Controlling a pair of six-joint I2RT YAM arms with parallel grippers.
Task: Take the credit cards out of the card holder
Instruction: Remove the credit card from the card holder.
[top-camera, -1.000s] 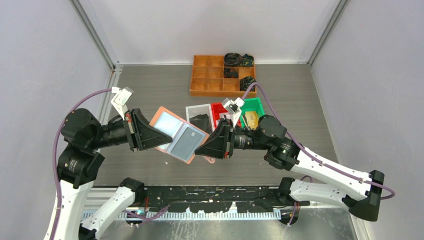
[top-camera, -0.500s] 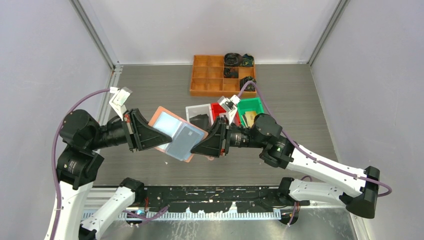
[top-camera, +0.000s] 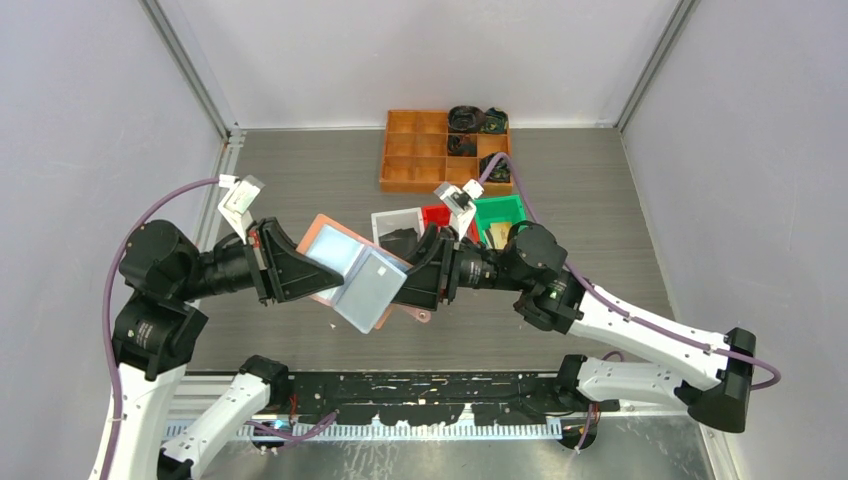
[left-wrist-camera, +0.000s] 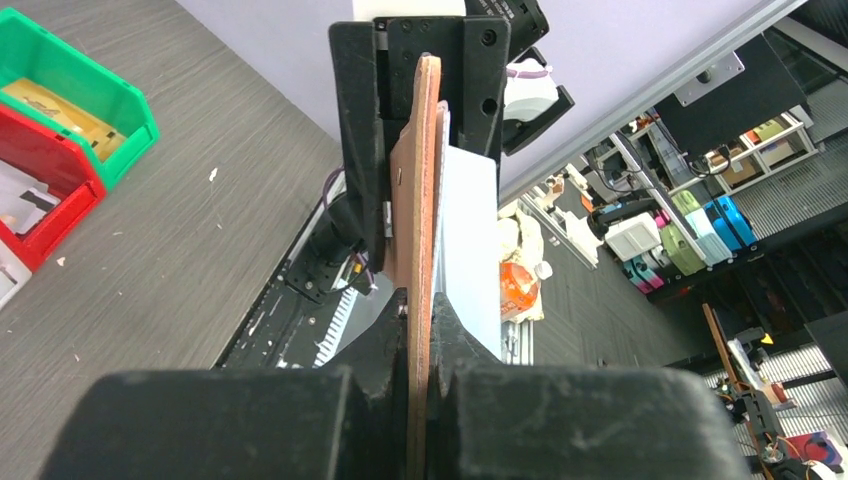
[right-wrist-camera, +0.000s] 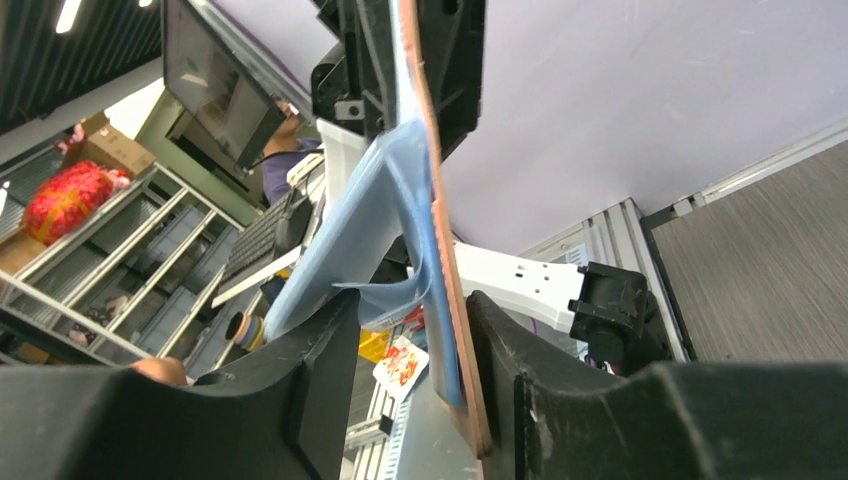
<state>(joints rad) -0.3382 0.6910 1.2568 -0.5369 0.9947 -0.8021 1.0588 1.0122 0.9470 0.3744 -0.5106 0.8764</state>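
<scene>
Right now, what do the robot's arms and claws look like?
The left arm and right arm have white shells and chunky black joints. A purple cable runs along each. The left claw and right claw are black wedges, each with a small white block attached.

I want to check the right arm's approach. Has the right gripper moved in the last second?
Yes. Against the red bin, the right gripper has shifted slightly left and up the picture, and its open jaws now straddle the card holder.
</scene>
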